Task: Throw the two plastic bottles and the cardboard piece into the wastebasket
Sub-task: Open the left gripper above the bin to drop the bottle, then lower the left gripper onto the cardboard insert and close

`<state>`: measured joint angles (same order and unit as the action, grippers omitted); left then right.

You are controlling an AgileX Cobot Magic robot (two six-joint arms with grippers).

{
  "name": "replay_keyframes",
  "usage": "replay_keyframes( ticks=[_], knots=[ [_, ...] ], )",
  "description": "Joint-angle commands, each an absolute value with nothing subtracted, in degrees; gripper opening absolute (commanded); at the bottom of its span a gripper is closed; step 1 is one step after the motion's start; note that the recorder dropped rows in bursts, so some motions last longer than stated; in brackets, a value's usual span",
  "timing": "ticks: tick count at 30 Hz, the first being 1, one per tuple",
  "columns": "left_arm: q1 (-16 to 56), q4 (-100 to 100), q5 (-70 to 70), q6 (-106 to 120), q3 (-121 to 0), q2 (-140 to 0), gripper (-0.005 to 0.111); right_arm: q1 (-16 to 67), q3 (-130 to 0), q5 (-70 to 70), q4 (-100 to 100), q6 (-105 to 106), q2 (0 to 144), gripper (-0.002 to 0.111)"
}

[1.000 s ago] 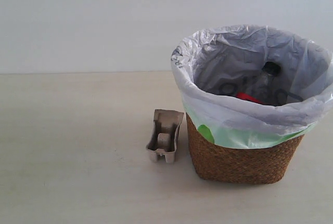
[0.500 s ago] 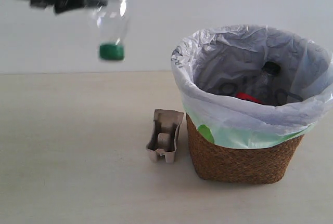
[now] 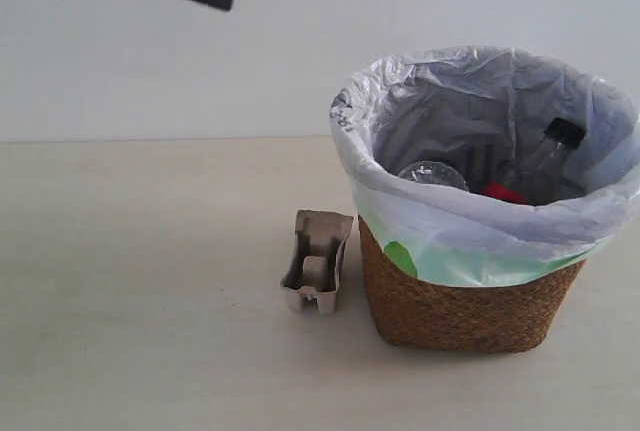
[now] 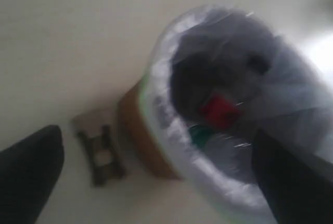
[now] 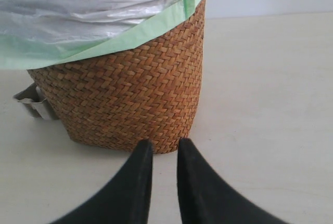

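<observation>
Sitting in the wastebasket point(image 3: 465, 311), green-cap bottle point(image 3: 432, 175) and black-cap bottle point(image 3: 545, 161) are hidden from the right wrist view; left claw point(image 4: 156, 138) is spread wide, empty, right claw point(image 5: 164, 148) slightly open, empty.

The woven wastebasket point(image 3: 462, 313) is brown, the cardboard piece point(image 3: 318, 273) beige.

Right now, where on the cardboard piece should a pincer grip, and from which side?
Probably the side wall of the cardboard piece that faces away from the wastebasket, coming straight down from above. Its hollow faces up, so one finger fits inside and one outside; the other wall sits close to the wicker.
</observation>
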<state>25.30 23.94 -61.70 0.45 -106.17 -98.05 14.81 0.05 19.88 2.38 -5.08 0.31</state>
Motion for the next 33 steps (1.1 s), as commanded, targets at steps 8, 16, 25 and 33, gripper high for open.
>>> replay_keyframes(
  ticks=[8,16,25,33],
  knots=[
    [25.25,-5.12,-69.96,-5.25,-98.22,-98.14,0.085,14.9,0.0,19.6,2.36,-5.14,0.0,0.013],
    [25.25,-4.92,-58.43,-6.12,-83.62,-98.34,0.085,14.9,0.0,19.6,2.36,-5.14,0.0,0.013],
    [25.25,1.58,-43.08,-6.57,-74.19,-99.45,0.085,14.9,0.0,19.6,2.36,-5.14,0.0,0.013],
    [25.39,13.11,-37.87,1.69,-73.91,-107.55,0.085,14.9,0.0,19.6,2.36,-5.14,0.0,0.013]
  ],
)
